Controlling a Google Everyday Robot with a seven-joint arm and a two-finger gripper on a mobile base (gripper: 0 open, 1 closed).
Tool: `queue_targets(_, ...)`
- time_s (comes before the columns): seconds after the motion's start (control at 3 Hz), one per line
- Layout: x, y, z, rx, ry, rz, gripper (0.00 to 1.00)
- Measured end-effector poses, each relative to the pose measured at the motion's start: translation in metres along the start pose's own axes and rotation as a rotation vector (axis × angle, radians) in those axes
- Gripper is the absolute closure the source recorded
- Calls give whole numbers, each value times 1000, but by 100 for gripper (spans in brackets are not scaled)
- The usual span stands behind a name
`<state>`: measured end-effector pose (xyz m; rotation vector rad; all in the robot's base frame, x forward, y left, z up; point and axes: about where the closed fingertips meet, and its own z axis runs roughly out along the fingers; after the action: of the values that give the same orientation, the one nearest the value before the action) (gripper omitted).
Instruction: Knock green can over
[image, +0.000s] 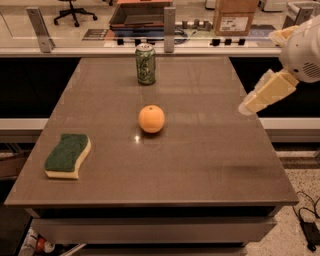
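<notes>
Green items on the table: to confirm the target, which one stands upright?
The green can at the far edge, an upright cylinder with a silver rim; the green-topped sponge lies flat front-left. The gripper hangs at the right, apart from both.

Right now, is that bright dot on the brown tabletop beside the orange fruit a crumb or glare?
Camera view: most likely glare, a highlight on the glossy brown tabletop beside the round orange fruit, whose soft shadow sits beneath it. Paler reflected streaks lie right of the upright green metal can. The pale gripper hangs at the table's right edge.
</notes>
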<state>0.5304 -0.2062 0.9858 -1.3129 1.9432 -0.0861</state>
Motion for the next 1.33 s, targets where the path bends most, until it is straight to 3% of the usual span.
queue_targets(0.67, -35, -29, 54, 26, -259, 24, 0)
queue_targets(1.0, -58, -34, 84, -30, -393, 44, 0)
queue_targets(1.33, -75, -32, 109, -102, -529, 103, 0)
